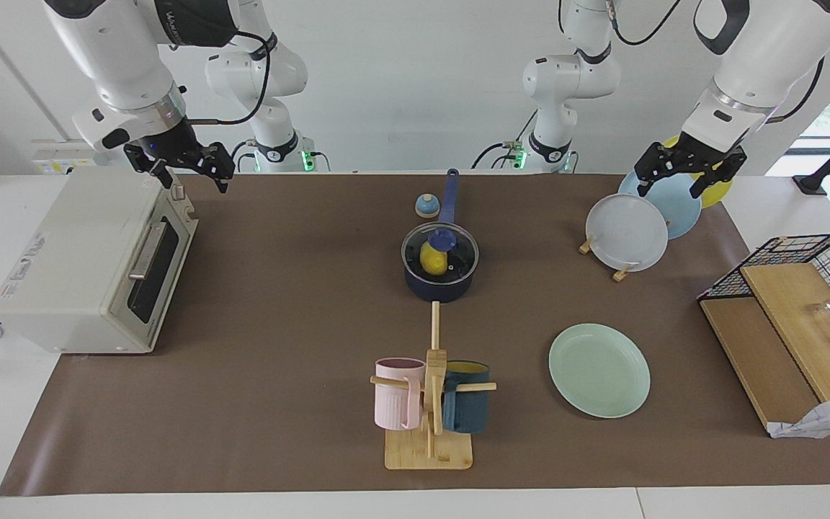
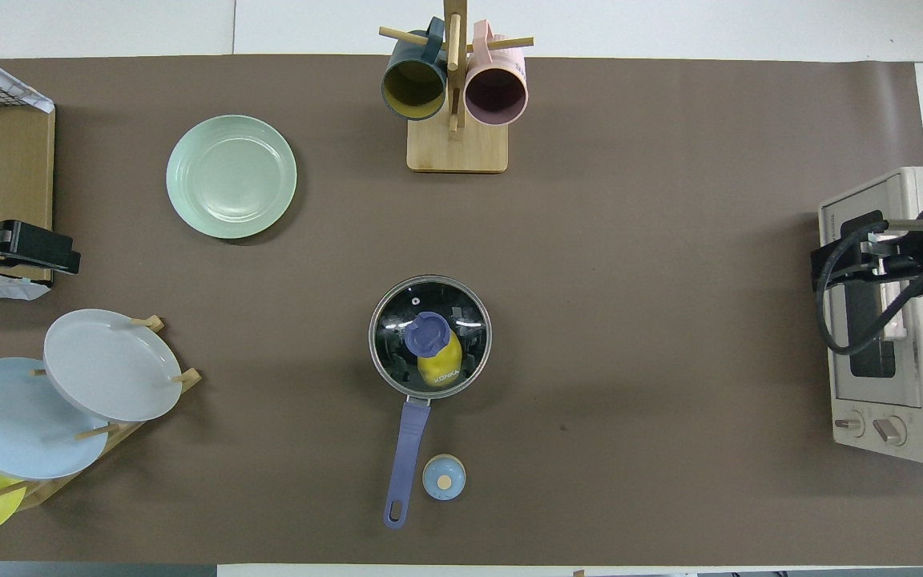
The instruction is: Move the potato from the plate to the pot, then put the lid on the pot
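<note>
The right gripper (image 1: 195, 173) is held with its fingers parted and empty above the toaster oven (image 1: 91, 267), which is set well apart from the pot toward the right arm's end of the table; the arm is seen waiting there. The pot (image 1: 440, 285) — a dark navy saucepan whose long blue handle is pointed toward the robots — is covered by the glass lid (image 1: 440, 249); the lid is seated flat on the rim, and the potato (image 1: 433, 261) is seen through the glass, lying inside the pot. A small domed bell (image 1: 426, 206) is placed just beside the pot's handle, nearer to the robots than the pot; a mug tree (image 1: 431, 404) carrying a pink and a dark teal mug is stood farther from the robots than the pot. The mint-green plate (image 1: 599, 370) is left bare, farther from the robots than the pot and toward the left arm's end. The left gripper (image 1: 681, 173) — fingers spread, nothing held — is poised over the plate rack (image 1: 606, 259).
</note>
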Controlling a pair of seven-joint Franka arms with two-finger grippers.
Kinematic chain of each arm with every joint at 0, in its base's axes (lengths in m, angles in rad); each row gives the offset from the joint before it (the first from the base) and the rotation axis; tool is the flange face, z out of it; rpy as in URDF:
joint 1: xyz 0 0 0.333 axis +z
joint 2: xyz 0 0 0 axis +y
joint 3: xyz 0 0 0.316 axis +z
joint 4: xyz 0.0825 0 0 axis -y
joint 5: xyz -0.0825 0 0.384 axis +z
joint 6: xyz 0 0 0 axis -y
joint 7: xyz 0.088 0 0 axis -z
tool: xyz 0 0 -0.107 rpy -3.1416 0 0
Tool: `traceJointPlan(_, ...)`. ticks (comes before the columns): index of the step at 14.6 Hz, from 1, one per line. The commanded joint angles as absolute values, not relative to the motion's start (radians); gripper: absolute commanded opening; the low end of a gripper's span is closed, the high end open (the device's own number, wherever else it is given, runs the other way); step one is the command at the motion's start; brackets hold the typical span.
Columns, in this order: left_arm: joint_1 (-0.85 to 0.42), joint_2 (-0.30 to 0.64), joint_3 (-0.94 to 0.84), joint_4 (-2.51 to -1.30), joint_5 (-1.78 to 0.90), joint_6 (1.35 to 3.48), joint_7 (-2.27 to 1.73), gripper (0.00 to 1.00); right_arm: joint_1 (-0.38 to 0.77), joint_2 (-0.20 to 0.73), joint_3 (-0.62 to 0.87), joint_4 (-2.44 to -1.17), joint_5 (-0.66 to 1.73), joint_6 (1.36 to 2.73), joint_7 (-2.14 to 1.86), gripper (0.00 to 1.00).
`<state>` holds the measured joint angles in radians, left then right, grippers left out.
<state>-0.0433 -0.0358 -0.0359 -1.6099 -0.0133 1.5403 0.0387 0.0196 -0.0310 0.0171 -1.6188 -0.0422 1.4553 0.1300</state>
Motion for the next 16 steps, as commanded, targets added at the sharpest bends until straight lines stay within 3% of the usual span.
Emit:
traceJointPlan(1,-0.028,-0.049,-0.051,-1.624,0.011,1.539,0.028,1.00,-0.015,-0.049,0.029,-1.638,-0.021,1.456,0.104,1.00)
traceJointPlan(16,-0.029,-0.049,-0.051,-1.624,0.011,1.537,0.028,1.00,-0.017,-0.046,0.012,-1.658,-0.009,1.531,0.044,1.00)
